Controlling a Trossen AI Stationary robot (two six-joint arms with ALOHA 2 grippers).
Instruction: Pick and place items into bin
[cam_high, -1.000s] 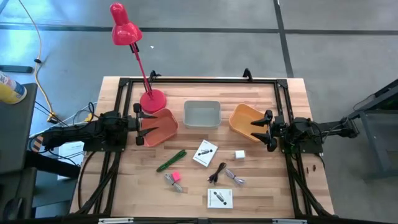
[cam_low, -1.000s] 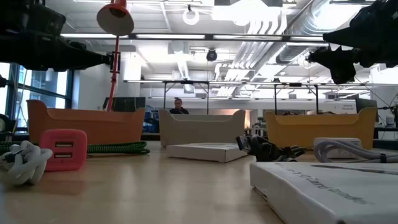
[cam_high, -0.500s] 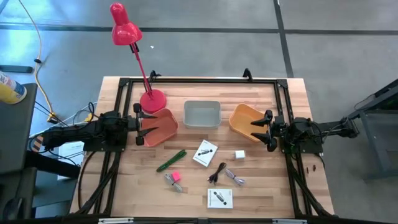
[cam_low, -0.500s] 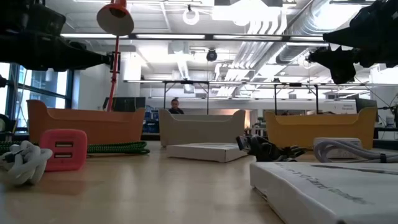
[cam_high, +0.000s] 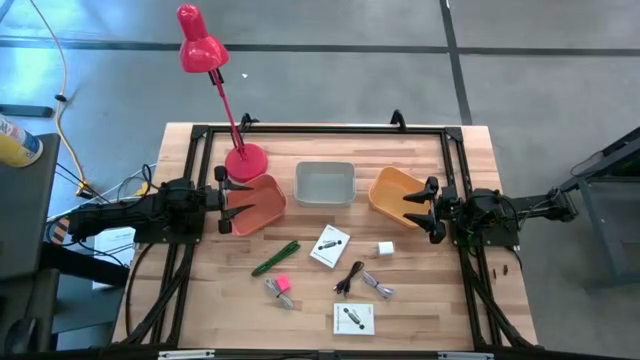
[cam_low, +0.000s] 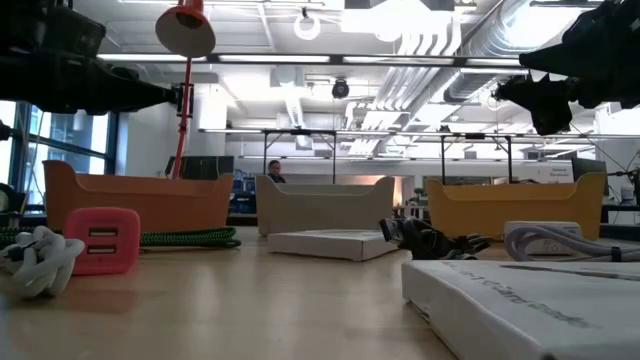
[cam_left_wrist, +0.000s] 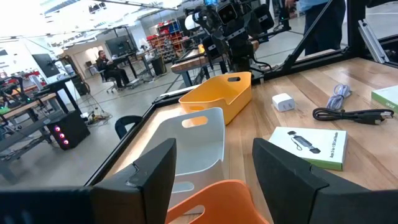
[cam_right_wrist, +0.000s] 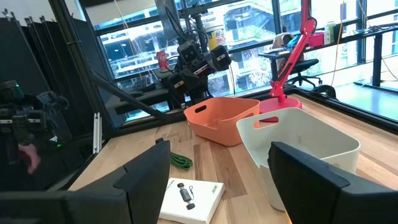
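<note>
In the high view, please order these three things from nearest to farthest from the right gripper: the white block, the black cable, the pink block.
Measured from the right gripper, open at the table's right side:
1. White block, toward the table's middle and front from it.
2. Black cable, further toward the front, near the middle.
3. Pink block, on the left half, by the front.

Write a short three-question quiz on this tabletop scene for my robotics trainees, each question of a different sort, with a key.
1. True or false: the left gripper holds an item.
2. Which bin stands between the other two? A) orange bin B) white bin C) yellow bin
3. Fill in: the pink block lies nearest the ____ cord.

Key:
1. False; both it and the right gripper are open and empty.
2. B
3. white
</note>
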